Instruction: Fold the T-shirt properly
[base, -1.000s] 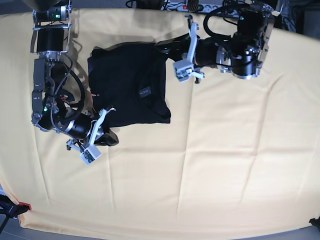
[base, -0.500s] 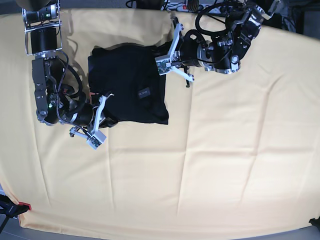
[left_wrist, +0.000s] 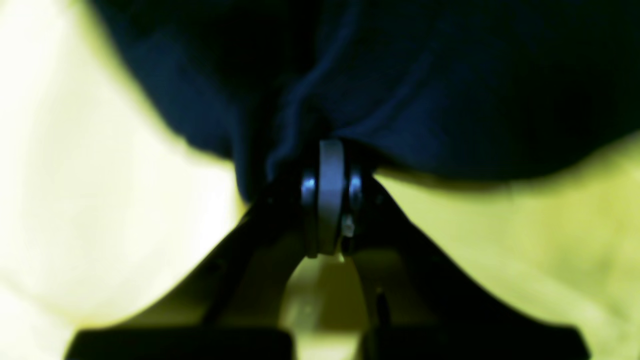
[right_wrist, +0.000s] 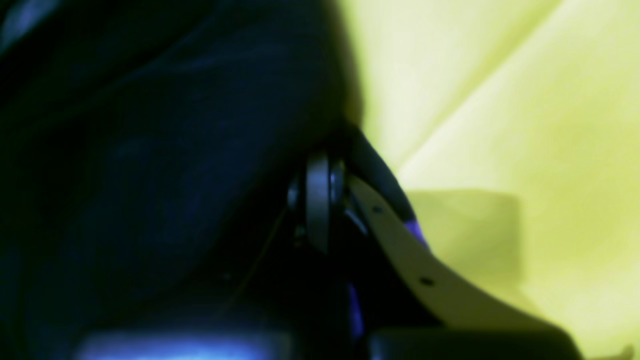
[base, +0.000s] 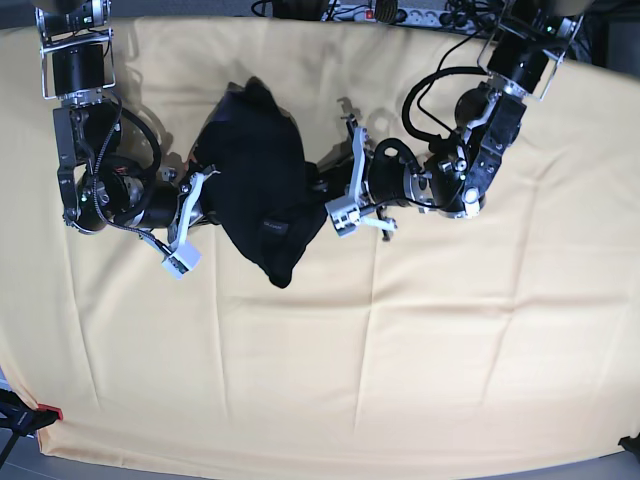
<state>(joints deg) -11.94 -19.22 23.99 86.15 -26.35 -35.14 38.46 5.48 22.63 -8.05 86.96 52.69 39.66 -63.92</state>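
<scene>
Both grippers, left (base: 325, 190) and right (base: 200, 195), have lifted the T-shirt (base: 260, 195) off the cloth (base: 450, 330), clamped on its edges; keep tension even and lower together.

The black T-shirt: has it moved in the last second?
Yes. The black T-shirt no longer lies flat; it is bunched between both hands and its lower end reaches further down the yellow cloth.

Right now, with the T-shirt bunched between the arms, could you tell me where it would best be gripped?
Probably at its two side edges, each from its own side: the T-shirt hangs bunched, and the left tool and right tool are shut on them.
</scene>
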